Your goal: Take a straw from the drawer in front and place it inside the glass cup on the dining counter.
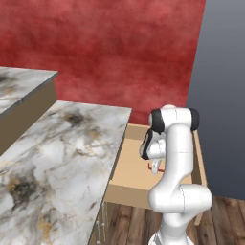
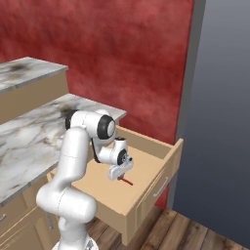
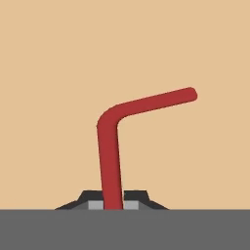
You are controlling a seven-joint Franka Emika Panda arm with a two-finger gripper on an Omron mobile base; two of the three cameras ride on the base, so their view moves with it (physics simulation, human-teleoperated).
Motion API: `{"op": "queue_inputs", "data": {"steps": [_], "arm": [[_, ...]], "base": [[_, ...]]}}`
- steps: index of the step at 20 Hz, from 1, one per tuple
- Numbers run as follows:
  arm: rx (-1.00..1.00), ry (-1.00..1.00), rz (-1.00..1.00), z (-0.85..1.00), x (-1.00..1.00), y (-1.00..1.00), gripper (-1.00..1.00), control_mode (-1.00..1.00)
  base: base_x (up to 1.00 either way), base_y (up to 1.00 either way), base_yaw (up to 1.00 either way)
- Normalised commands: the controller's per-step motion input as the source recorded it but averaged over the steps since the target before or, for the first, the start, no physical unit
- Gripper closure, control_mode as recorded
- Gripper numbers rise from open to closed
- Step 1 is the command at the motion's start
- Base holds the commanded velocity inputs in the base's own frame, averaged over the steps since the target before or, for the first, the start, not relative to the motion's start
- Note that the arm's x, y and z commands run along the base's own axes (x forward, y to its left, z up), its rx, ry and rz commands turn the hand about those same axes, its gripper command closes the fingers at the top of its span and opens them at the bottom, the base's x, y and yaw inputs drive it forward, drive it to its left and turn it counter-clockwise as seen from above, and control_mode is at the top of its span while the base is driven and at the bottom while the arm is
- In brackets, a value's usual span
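Straw (image 3: 111, 146) looks light, stiff and slippery; gripper (image 3: 113, 205) pinches its long leg, below the bend, over the drawer (image 2: 146, 195) floor

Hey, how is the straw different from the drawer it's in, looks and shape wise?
The straw is bright red; the drawer is light tan wood. The straw is a thin bent stick with an elbow; the drawer is a wide, shallow, straight-sided box. The straw sits pinched in the shut pincer; the drawer stands pulled open, not gripped. Both are plain, single-coloured things.
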Motion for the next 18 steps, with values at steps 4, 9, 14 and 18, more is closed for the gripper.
{"op": "queue_inputs", "data": {"steps": [4,9,14,18], "arm": [[0.02,-0.06,0.00,-0.82,-0.08,0.00,1.00,-1.00],[0.12,-0.23,0.00,-0.88,-0.17,-0.01,1.00,-1.00],[0.05,-0.09,0.00,-0.95,-0.08,0.00,1.00,-1.00],[0.00,0.00,0.00,-1.00,0.00,0.00,1.00,-1.00]], "base": [[0.00,0.00,0.00],[0.00,0.00,0.00],[0.00,0.00,0.00],[0.00,0.00,0.00]]}}
